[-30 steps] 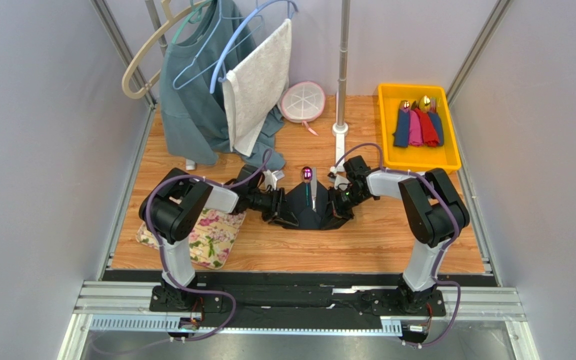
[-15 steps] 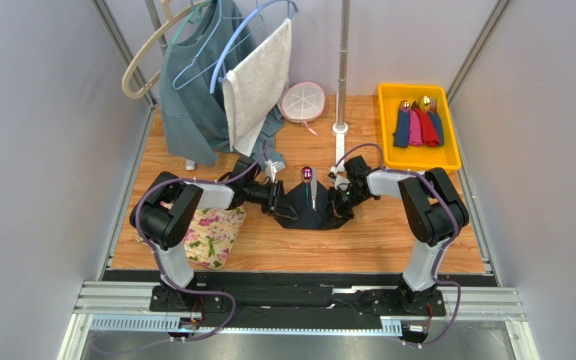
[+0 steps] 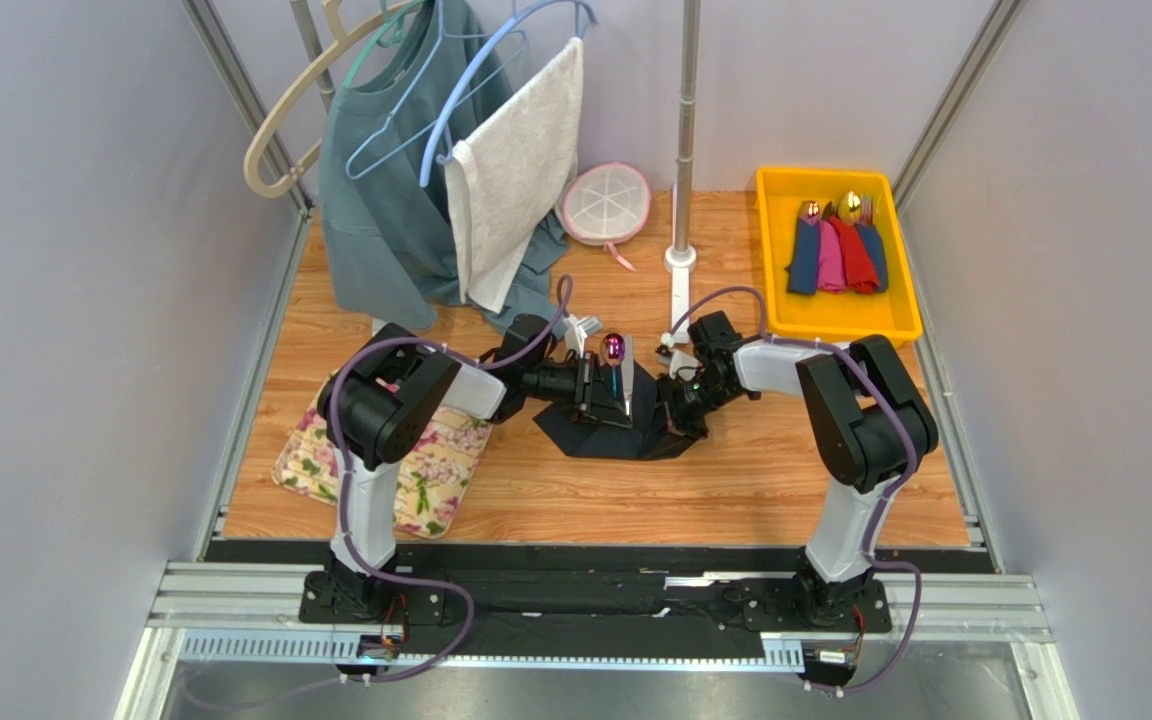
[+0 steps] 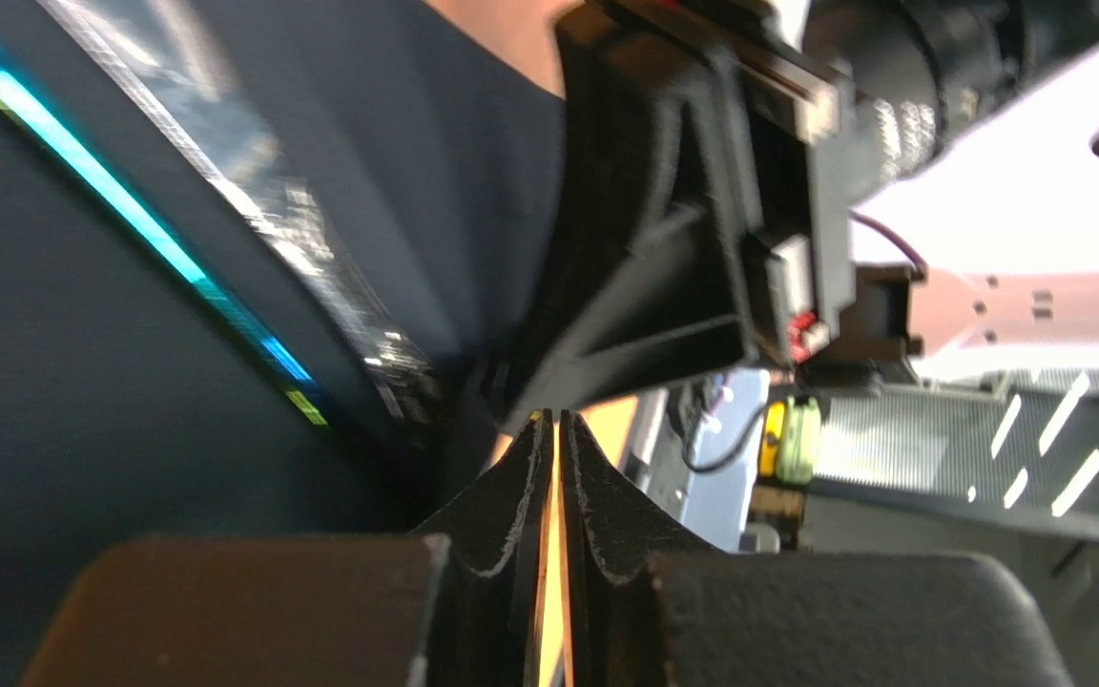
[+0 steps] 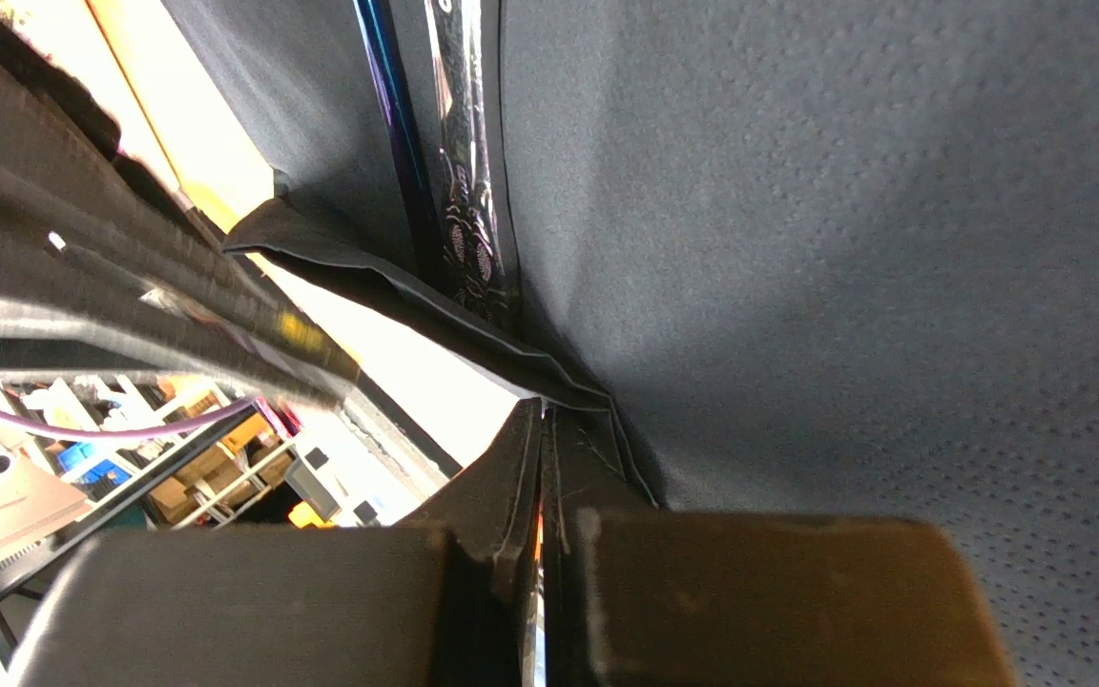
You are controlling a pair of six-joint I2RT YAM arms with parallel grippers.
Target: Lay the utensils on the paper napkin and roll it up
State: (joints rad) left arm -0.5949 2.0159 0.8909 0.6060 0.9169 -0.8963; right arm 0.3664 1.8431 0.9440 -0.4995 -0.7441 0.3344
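- Wooden table [image 3: 778,480] carried the black paper napkin [image 3: 639,435] at centre frame, with the utensils [image 3: 615,360] lying along its middle.
- Right tool [image 5: 544,415] was closed, pinching the napkin's folded right edge.
- Left tool [image 4: 548,430] was nearly closed at the napkin's left side; any hold could not be determined.

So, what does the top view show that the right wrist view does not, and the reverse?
Only the top view: both arms whole, the left gripper over the napkin, the spoon with its purple bowl, the floral mat, the yellow bin with rolled napkins, and the hanging clothes.
Only the right wrist view: up close, the right gripper shut on a folded napkin edge, and the pattern on the utensils.
Both: the napkin, the utensils lying on it, and the right gripper.
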